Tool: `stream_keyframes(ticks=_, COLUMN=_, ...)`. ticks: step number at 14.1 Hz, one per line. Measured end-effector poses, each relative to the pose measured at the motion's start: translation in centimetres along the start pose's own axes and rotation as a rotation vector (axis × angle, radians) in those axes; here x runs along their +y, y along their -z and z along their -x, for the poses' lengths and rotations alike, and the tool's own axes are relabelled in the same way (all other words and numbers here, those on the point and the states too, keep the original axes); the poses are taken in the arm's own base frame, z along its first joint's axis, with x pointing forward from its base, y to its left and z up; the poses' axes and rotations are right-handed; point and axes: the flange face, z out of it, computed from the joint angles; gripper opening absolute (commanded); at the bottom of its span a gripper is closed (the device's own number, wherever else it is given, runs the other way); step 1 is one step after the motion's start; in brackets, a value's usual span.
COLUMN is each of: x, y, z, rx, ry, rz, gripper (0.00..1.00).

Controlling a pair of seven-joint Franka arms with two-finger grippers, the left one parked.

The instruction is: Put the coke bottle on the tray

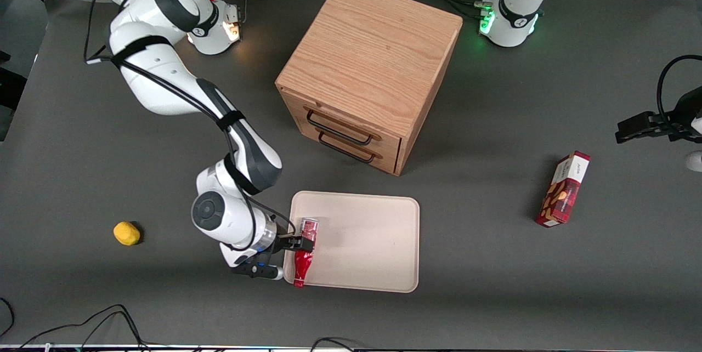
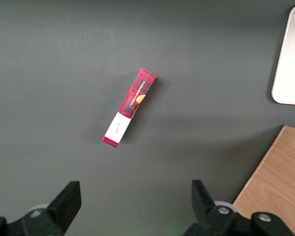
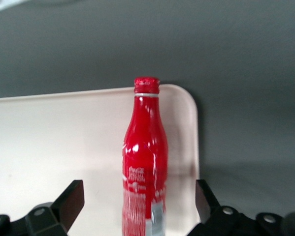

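- Here, the bottle (image 1: 303,256) lies on the tray (image 1: 367,242), along the tray edge toward the working arm's end of the counter (image 1: 493,297).
- Its cap points toward the front camera, close to the tray's near corner; its base points toward the cabinet (image 1: 367,72).
- The claw (image 1: 296,242) sits at that tray edge, over the bottle's lower half.
- In the right wrist view the bottle (image 3: 145,162) runs between the two fingers (image 3: 71,204), with a clear gap on each side.
- The claw is spread wide and grips nothing; whether a finger brushes the bottle, I cannot tell.
- Judged from this, the bottle is already set down and the step in hand is to let go cleanly.
- To do it well, keep the fingers wide and lift straight up, so neither tip nudges the bottle; it lies near the rim and could roll.
- A lemon (image 1: 126,233) and a snack box (image 1: 564,189) lie well apart from the tray.
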Motion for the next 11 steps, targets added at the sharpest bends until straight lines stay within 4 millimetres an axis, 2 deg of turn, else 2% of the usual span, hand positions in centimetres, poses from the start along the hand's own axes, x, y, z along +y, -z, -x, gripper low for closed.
stream_keyframes(ticks=2, x=1.0, y=5.8, z=-0.9, rx=0.015, ry=-0.006, rz=0.029, gripper=1.00)
stream_keyframes(ticks=4, x=2.8, y=10.9, z=-0.8, rx=0.041, ry=-0.011, rz=0.081, gripper=1.00)
stream_keyframes(ticks=8, x=7.5, y=19.2, z=2.8, rx=0.060, ry=0.005, rz=0.187, gripper=1.00)
stream_keyframes(ticks=11, x=13.4, y=26.8, z=5.9, rx=0.011, ry=-0.018, rz=0.232, gripper=1.00)
